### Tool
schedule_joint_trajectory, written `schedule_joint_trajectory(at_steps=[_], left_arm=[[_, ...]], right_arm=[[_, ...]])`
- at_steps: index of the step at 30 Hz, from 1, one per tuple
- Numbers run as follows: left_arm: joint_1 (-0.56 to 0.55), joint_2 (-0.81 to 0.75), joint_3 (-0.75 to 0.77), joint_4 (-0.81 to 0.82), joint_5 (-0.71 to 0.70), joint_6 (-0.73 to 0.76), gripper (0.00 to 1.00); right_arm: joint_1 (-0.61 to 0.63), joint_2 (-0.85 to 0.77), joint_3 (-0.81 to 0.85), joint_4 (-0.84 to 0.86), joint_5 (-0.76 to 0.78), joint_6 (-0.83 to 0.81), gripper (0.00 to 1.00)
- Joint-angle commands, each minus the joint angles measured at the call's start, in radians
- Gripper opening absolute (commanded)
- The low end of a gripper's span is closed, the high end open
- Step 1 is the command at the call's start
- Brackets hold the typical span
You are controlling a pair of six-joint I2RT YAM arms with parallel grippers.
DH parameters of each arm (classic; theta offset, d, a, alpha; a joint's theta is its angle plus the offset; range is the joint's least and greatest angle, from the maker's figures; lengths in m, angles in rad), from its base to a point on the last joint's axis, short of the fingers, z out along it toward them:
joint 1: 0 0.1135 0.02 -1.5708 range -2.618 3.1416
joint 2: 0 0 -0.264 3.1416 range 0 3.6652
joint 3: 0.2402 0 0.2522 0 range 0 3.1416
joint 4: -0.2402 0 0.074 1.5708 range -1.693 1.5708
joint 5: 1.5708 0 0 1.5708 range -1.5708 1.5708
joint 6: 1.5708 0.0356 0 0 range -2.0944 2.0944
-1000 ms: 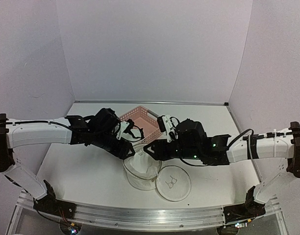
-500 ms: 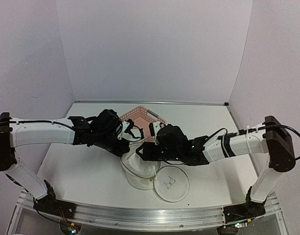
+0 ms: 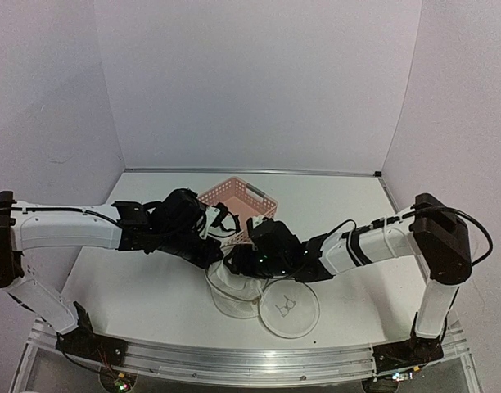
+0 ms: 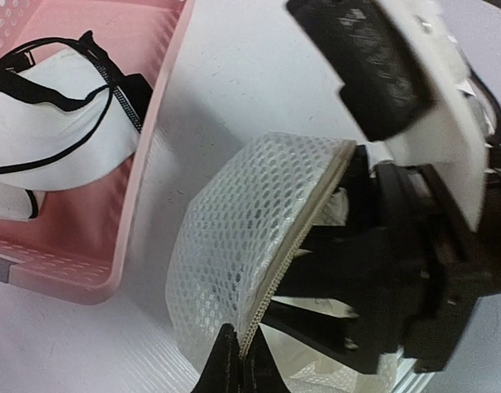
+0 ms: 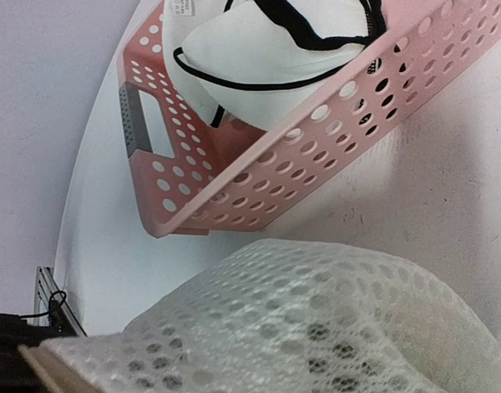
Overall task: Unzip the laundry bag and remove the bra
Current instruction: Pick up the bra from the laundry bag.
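The laundry bag (image 3: 234, 296) is a round white mesh case at the table's front centre, its flap with the black logo (image 3: 289, 307) lying to the right. My left gripper (image 4: 238, 364) is shut on the bag's zip rim (image 4: 304, 229), beside the mesh dome (image 4: 234, 237). My right gripper (image 4: 312, 304) reaches into the bag's mouth, fingers apart, with pale material between them that I cannot identify. In the right wrist view the mesh (image 5: 316, 327) and the pink basket show, and the fingers are hidden. A white bra (image 5: 267, 49) with dark edging lies in the pink basket (image 5: 259, 180).
The pink slotted basket (image 3: 238, 199) stands just behind the bag, close to both wrists. In the left wrist view its wall (image 4: 152, 147) is right next to the mesh dome. Both forearms cross the table's middle from the sides.
My left gripper has closed on the zip rim. The right arm has swung left and down, bringing its gripper from above the basket's corner into the bag's mouth, its jaws widening.
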Motion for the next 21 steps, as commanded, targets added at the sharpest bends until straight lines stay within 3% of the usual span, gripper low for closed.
schedule_joint_trajectory(at_steps=[1, 13, 16, 21], left_arm=[[-0.028, -0.036, -0.006, 0.058, -0.006, -0.031, 0.0], [-0.067, -0.03, -0.016, 0.072, -0.006, -0.059, 0.0], [-0.074, -0.03, -0.014, 0.075, -0.006, -0.059, 0.0], [-0.081, -0.028, -0.012, 0.075, -0.006, -0.06, 0.0]], right_arm=[[0.004, 0.032, 0.041, 0.055, 0.071, 0.028, 0.55], [0.005, 0.109, 0.074, 0.113, 0.121, 0.076, 0.53], [0.003, 0.122, 0.078, 0.128, 0.134, 0.083, 0.43], [0.002, 0.128, 0.078, 0.147, 0.142, 0.079, 0.16]])
